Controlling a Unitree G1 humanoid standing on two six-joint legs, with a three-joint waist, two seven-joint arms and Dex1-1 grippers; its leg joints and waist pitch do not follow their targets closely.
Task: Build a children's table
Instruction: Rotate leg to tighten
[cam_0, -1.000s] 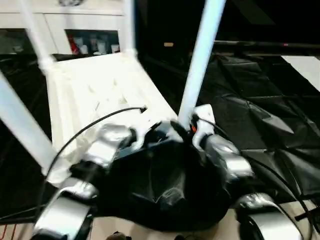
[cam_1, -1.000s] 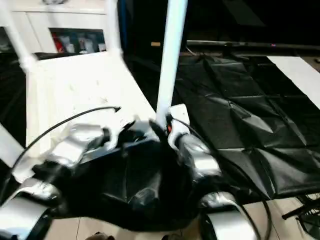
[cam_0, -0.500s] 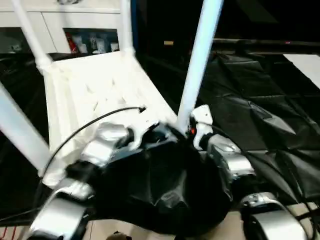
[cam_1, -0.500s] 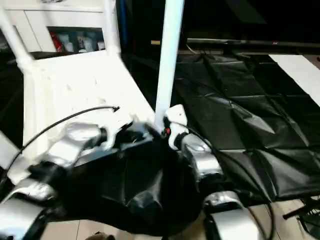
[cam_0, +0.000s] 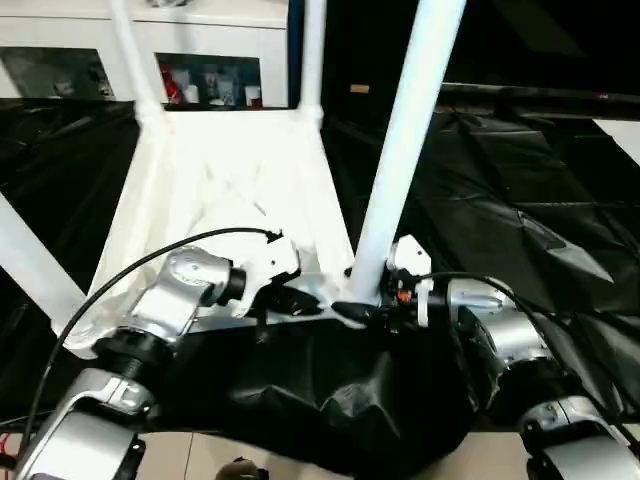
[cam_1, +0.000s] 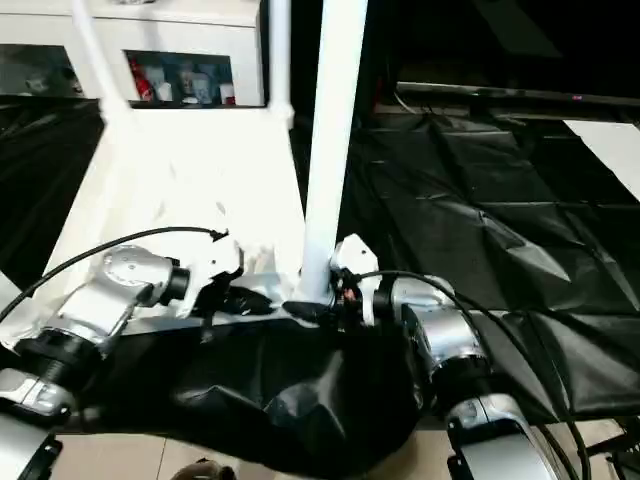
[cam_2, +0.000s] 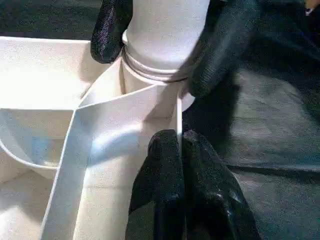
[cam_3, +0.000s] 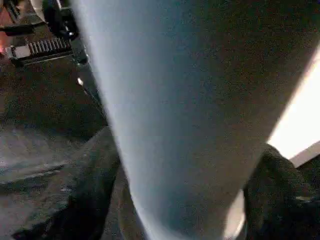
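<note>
The children's table lies upside down. Its white tabletop (cam_0: 220, 190) shows its ribbed underside, and white legs stand up from the corner sockets. The nearest leg (cam_0: 405, 150) rises from the near right socket (cam_2: 150, 75). My right gripper (cam_0: 365, 305) is open around the base of that leg (cam_3: 185, 110), with a black finger (cam_2: 112, 30) close on each side. My left gripper (cam_0: 300, 300) is shut, pinching the thin rim wall of the tabletop (cam_2: 181, 142) just beside the same socket.
Other legs stand at the far corners (cam_0: 130, 55) (cam_0: 312, 50) and at the near left (cam_0: 30, 260). A white glass-door cabinet (cam_0: 200, 60) stands behind. Black sheeting (cam_0: 520, 200) covers the floor to the right, and crumpled black cloth (cam_0: 330, 400) lies under my forearms.
The tabletop has turned, so it now looks squarer in view. Both grippers stay at the same corner, with the right fingers lower at the leg's base.
</note>
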